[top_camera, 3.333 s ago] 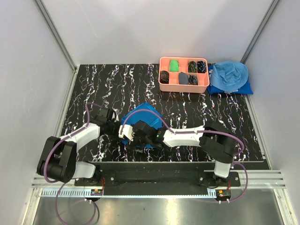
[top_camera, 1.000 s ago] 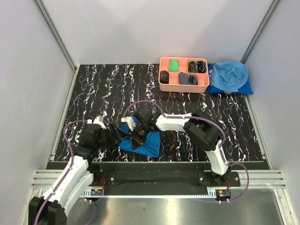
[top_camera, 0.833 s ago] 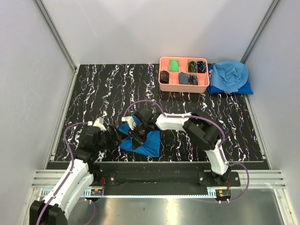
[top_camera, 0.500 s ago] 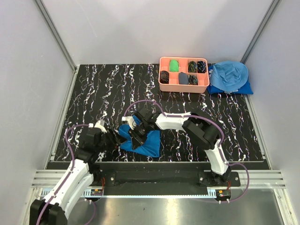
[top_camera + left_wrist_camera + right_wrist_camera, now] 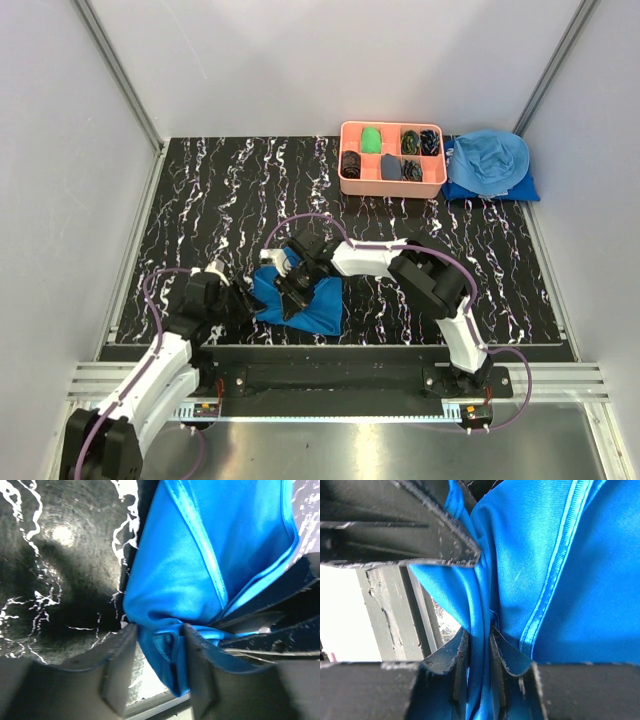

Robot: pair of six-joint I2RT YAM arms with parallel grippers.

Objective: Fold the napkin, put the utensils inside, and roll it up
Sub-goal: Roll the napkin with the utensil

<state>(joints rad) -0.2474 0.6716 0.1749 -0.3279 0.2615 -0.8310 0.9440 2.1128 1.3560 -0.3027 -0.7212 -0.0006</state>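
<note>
The royal-blue napkin (image 5: 312,303) lies bunched and partly folded on the black marbled table near the front edge. My right gripper (image 5: 292,288) reaches in from the right and is shut on a fold of the napkin (image 5: 560,555); the cloth is pinched tight between its fingers (image 5: 479,635). My left gripper (image 5: 243,300) sits at the napkin's left end. Its jaws (image 5: 159,645) are open and straddle a bunched corner of the napkin (image 5: 210,555), with a gap still showing beside the cloth. The utensils are hidden.
A salmon compartment tray (image 5: 391,190) with small dark and green items stands at the back right. A sky-blue heap of cloth (image 5: 488,165) lies beside it. The table's front edge and a metal rail run just below the napkin.
My left gripper's jaws have opened round the napkin's left corner. The right gripper has turned and closed on the napkin.
</note>
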